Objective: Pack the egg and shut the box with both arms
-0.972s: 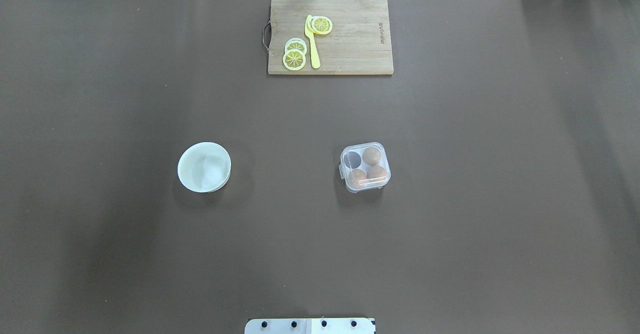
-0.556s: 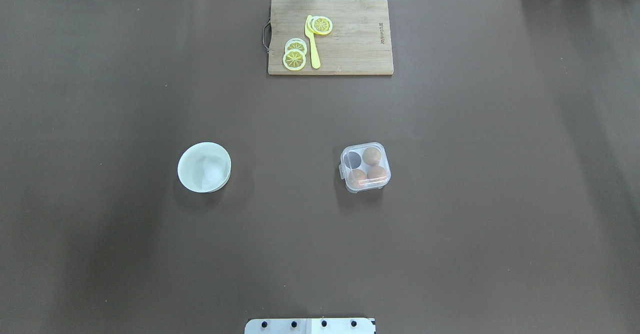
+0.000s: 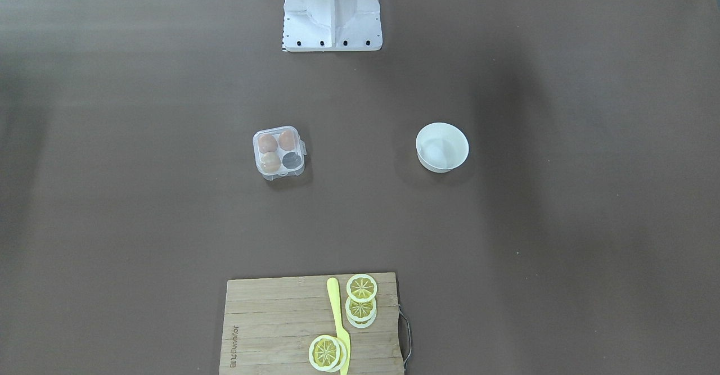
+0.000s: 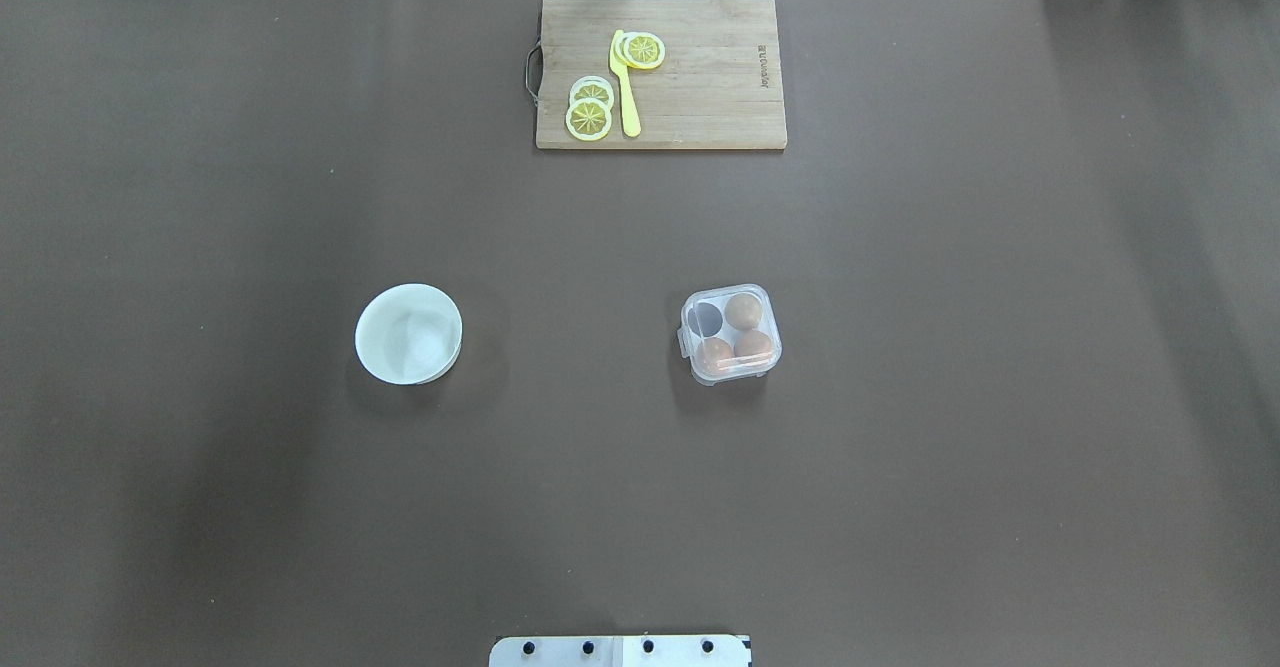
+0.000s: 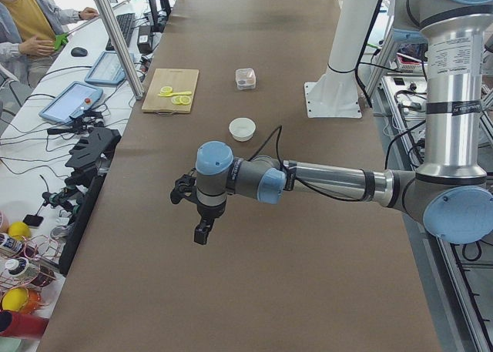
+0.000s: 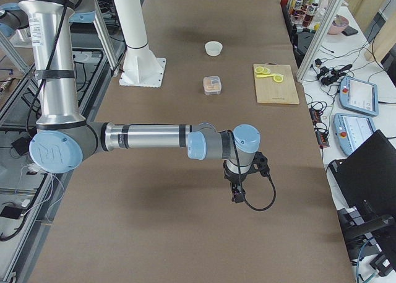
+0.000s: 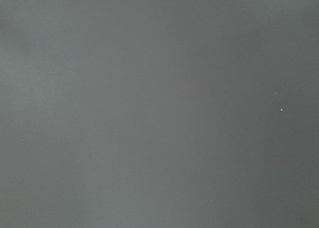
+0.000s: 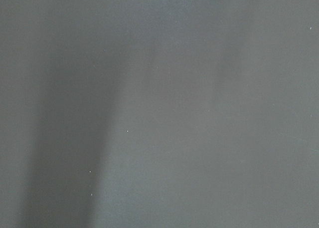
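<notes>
I'd call it ~done: egg in box, lid prob shut; left gripper and right gripper far off, jaws can't tell.

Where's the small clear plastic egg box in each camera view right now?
Exterior front-facing: small clear plastic egg box left of centre.
Overhead exterior: box right of centre.
Exterior left: box upper middle.
Exterior right: box upper middle.
Left wrist: not in view.
Right wrist: not in view.
Shared landmark: round white bowl, across the table's middle from the box.
</notes>
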Tool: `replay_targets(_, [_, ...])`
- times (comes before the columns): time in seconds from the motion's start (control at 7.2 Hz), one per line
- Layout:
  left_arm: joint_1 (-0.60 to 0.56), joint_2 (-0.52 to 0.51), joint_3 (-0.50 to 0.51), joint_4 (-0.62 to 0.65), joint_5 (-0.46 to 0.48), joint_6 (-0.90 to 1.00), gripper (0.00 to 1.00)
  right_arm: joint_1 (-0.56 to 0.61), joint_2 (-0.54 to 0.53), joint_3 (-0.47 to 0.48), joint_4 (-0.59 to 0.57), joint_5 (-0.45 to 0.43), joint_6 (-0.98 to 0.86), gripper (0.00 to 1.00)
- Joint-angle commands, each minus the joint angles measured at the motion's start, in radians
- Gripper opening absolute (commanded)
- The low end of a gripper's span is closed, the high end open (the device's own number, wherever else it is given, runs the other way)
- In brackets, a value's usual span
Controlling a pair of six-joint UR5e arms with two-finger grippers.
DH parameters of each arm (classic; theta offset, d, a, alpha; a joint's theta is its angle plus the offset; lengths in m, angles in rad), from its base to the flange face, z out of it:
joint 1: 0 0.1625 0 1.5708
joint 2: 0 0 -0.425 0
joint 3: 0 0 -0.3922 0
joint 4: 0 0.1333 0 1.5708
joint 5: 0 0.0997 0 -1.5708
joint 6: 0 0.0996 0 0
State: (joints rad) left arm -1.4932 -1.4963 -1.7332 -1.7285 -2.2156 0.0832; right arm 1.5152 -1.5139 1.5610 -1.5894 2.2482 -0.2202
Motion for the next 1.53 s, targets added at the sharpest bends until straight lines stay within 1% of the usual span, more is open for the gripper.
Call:
replay_targets(0.0, [-0.001,0.001,-0.006,0.0,-0.002,0.001,0.98,0.0,-0.002,0.004,0.0,0.005,-0.001,1.0])
replay_targets(0.14, [0.002,-0.005,0.01,0.001,-0.027,0.0,0.98,0.0,-0.003,0.004,0.0,0.01,-0.001,1.0])
replay_targets(0.28, [0.004,-0.01,0.026,0.0,-0.027,0.0,0.98,0.0,-0.005,0.007,0.0,0.014,-0.002,1.0])
replay_targets(0.42, [0.002,-0.004,0.014,-0.002,-0.029,0.001,0.98,0.0,-0.015,0.011,0.003,0.016,-0.002,1.0])
replay_targets(0.56, [0.002,-0.005,0.015,-0.002,-0.029,0.001,0.98,0.0,-0.028,0.025,0.003,0.03,-0.002,1.0])
replay_targets(0.83, [0.002,-0.002,0.014,-0.002,-0.029,0.006,0.98,0.002,-0.074,0.083,0.002,0.045,-0.002,1.0])
replay_targets(1.39, [0.002,-0.01,0.021,-0.002,-0.029,0.003,0.98,0.0,-0.078,0.083,0.002,0.045,-0.002,1.0])
